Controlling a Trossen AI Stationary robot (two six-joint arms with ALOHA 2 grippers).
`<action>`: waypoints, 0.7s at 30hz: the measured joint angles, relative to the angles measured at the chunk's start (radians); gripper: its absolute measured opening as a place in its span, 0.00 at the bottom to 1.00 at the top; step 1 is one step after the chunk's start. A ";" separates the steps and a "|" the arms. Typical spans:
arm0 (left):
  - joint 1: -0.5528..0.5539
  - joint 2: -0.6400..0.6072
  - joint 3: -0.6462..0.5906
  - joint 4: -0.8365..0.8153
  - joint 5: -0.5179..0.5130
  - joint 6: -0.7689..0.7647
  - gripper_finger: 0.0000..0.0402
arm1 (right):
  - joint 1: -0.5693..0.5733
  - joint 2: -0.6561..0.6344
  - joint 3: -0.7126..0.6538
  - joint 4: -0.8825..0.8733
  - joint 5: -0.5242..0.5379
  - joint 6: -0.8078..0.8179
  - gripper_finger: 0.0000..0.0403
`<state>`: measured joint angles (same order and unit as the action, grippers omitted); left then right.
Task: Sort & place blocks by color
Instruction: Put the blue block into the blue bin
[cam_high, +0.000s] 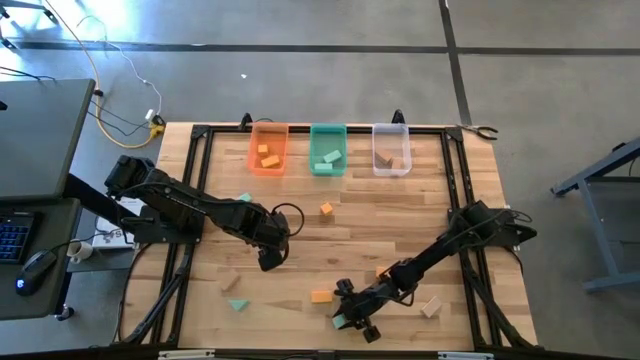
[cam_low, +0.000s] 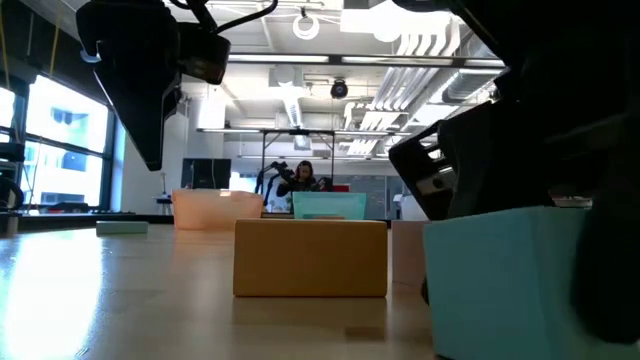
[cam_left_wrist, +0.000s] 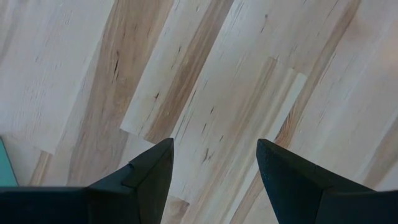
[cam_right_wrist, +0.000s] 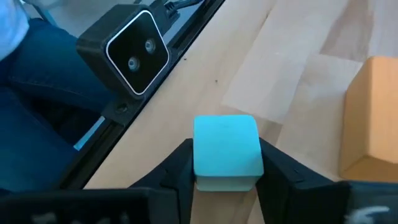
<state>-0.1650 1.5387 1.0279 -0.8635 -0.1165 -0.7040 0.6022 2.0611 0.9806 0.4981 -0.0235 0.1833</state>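
My right gripper (cam_high: 346, 318) is shut on a teal block (cam_right_wrist: 227, 152) close to the table's near edge; the block fills the low view's right side (cam_low: 500, 280). An orange block (cam_high: 320, 296) lies on the table just beside it, to its left and a little farther back, and also shows in the right wrist view (cam_right_wrist: 373, 118) and the low view (cam_low: 310, 258). My left gripper (cam_high: 270, 255) hangs open over bare wood left of centre, its fingers (cam_left_wrist: 149, 168) apart with nothing between them. Other orange (cam_high: 326, 208), teal (cam_high: 237, 304) and wooden (cam_high: 431, 307) blocks lie scattered. My right gripper pinches the teal block by two opposite side faces (cam_right_wrist: 198, 155) between its two fingers (cam_right_wrist: 280, 171). The fingers slant down toward the table's near edge. The block sits level in the hold. Whether its underside rests on the table or hangs just above it, I cannot tell.
Orange (cam_high: 267, 150), green (cam_high: 327, 150) and clear (cam_high: 391, 150) bins stand in a row at the far edge, each with blocks inside. The low camera (cam_right_wrist: 127, 50) sits on the near frame rail just ahead of my right gripper. A person's jeans (cam_right_wrist: 37, 93) show beyond the edge.
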 joint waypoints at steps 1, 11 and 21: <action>0.000 0.000 0.000 0.000 0.000 0.001 0.54 | 0.000 -0.003 0.000 -0.001 0.002 -0.002 0.27; 0.000 0.000 0.000 0.000 -0.090 0.031 0.54 | -0.059 -0.108 0.000 -0.048 0.049 -0.096 0.27; 0.000 0.000 0.000 0.000 -0.225 0.046 0.54 | -0.200 -0.318 0.000 -0.309 0.276 -0.330 0.27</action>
<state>-0.1650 1.5387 1.0279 -0.8639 -0.3412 -0.6579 0.4023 1.7428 0.9806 0.1895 0.2521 -0.1467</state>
